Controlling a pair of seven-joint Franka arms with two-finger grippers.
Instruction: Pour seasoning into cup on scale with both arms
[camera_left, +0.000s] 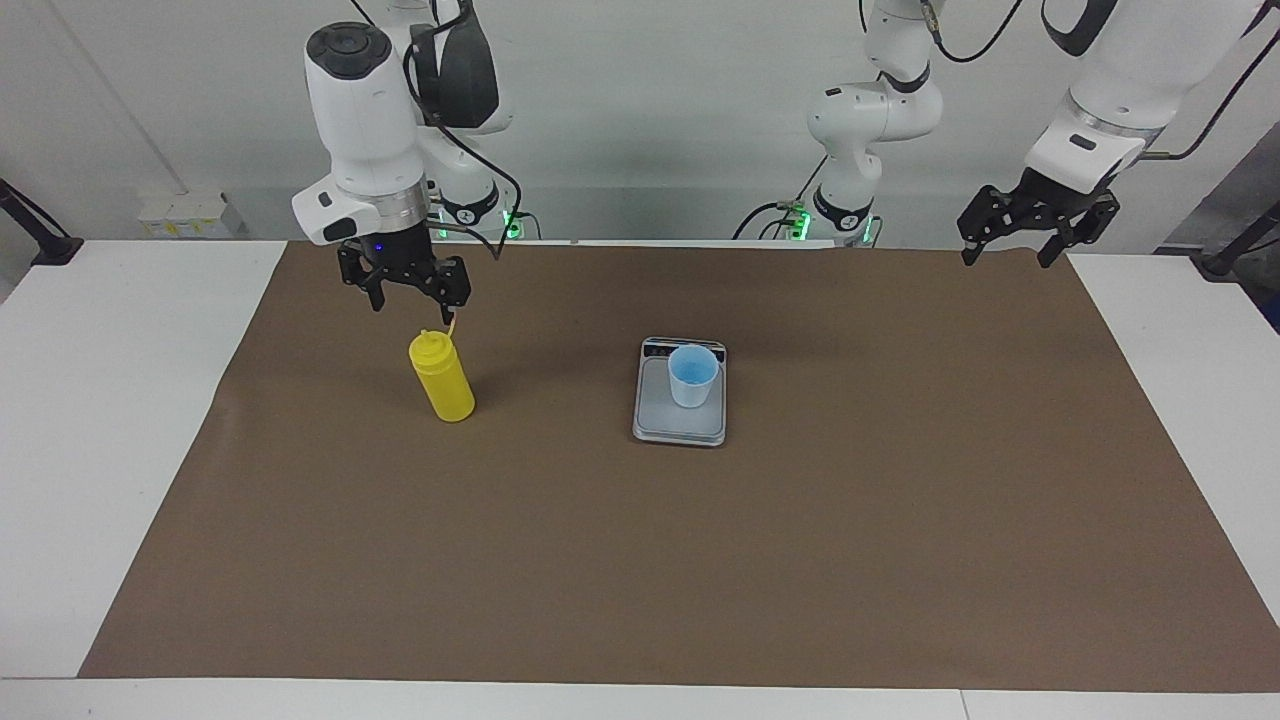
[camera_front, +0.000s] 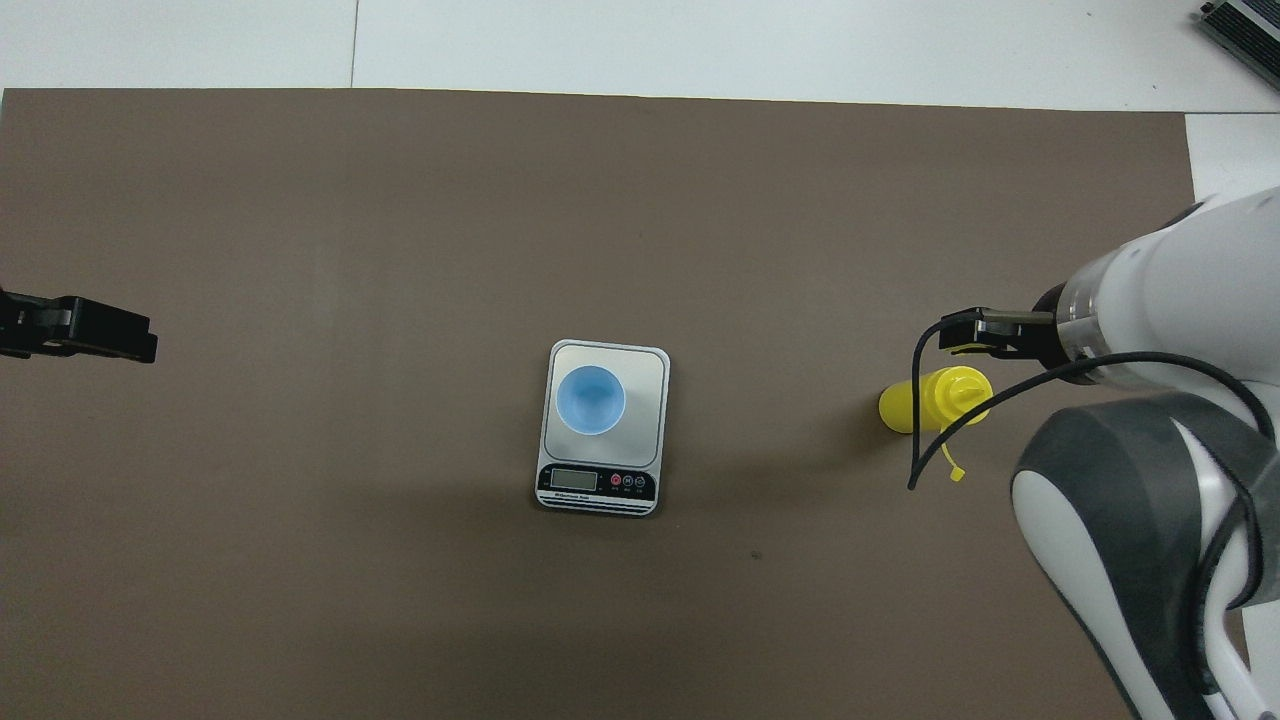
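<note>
The yellow seasoning bottle (camera_left: 441, 378) stands upright on the brown mat toward the right arm's end of the table; it also shows in the overhead view (camera_front: 935, 400), with its cap strap sticking up. My right gripper (camera_left: 412, 303) hangs open just above the bottle's top (camera_front: 962, 338) and holds nothing. The light blue cup (camera_left: 693, 375) stands upright on the silver-grey scale (camera_left: 680, 425) at mid-table, and both show in the overhead view, cup (camera_front: 590, 400) and scale (camera_front: 645, 365). The scale's display strip faces the robots. My left gripper (camera_left: 1007, 256) waits open and raised over the mat's edge (camera_front: 130, 340).
A brown mat (camera_left: 700, 560) covers most of the white table (camera_left: 100, 420). A small white box (camera_left: 190, 215) sits by the wall at the right arm's end. Black cables hang from the right arm near the bottle.
</note>
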